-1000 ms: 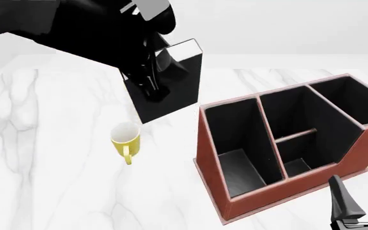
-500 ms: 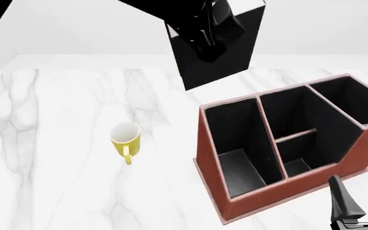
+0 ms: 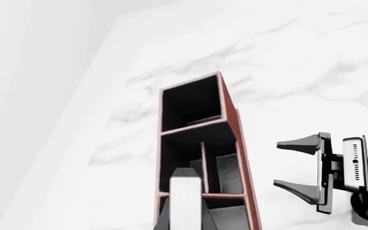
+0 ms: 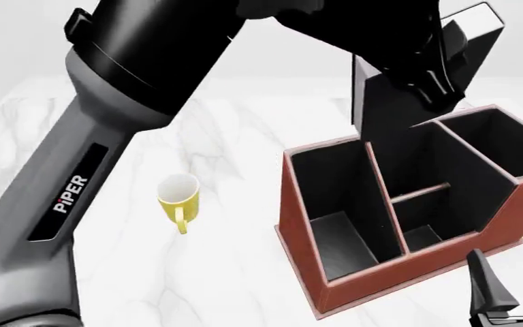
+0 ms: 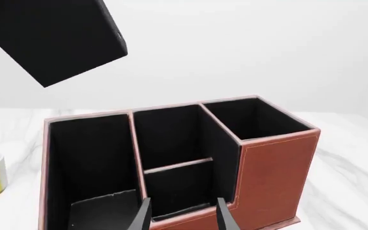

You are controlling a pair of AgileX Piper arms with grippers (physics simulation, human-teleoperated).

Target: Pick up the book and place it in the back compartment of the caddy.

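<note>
Marble table [image 4: 89, 272] w/ the red-brown caddy [image 4: 302, 238] sitting on the right half, black-lined inside, thin partitions splitting it up. Left arm [image 4: 107, 136] is huge in the front view, "PIPER" on the side, reaching across from the left and up over the caddy. The book [image 4: 384, 102] is up in the air, tilted, black cover, right above the caddy's middle section, not inside anything yet; right wrist cam has it hanging well above the box. Left gripper [image 4: 430, 78] is clamped on the book, fingers pinching the covers. The back compartment [image 4: 407, 160] sits just below the book, beyond the low cross divider. Right gripper [image 4: 514, 289] is parked near the caddy's outer wall, fingers spread apart, holding nothing. Yellow mug [image 4: 179, 196] sits on the table well left of the caddy.
</note>
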